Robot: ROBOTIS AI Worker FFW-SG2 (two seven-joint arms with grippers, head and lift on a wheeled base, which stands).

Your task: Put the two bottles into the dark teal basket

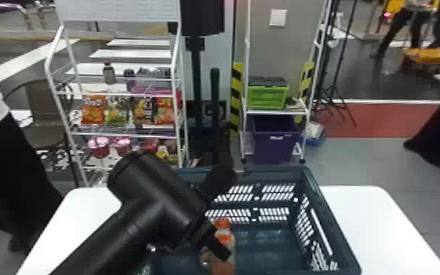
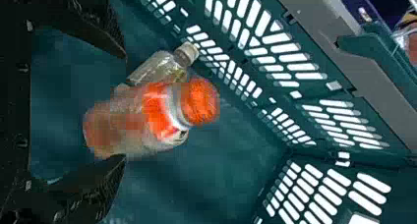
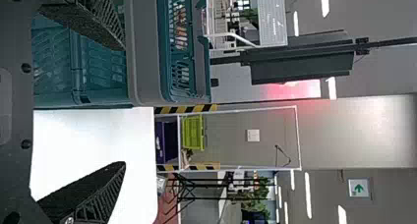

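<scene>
In the head view my left gripper (image 1: 220, 248) reaches down into the dark teal basket (image 1: 321, 215), beside the orange-capped bottle (image 1: 224, 236). My left gripper (image 2: 124, 107) has its fingers spread apart in the left wrist view. Partly between and beyond its fingertips is the orange-capped bottle (image 2: 160, 113), over the basket floor. A clear bottle with a whitish cap (image 2: 164, 66) lies behind it in the basket, partly hidden. My right gripper (image 3: 124, 105) is open with nothing held, by the basket's side (image 3: 145, 52) and the table.
The white table (image 1: 369, 219) extends on both sides of the basket. Behind it stand a white snack rack (image 1: 120, 94) at the left and a shelf with a green crate (image 1: 268, 97) and a purple bin (image 1: 275, 146).
</scene>
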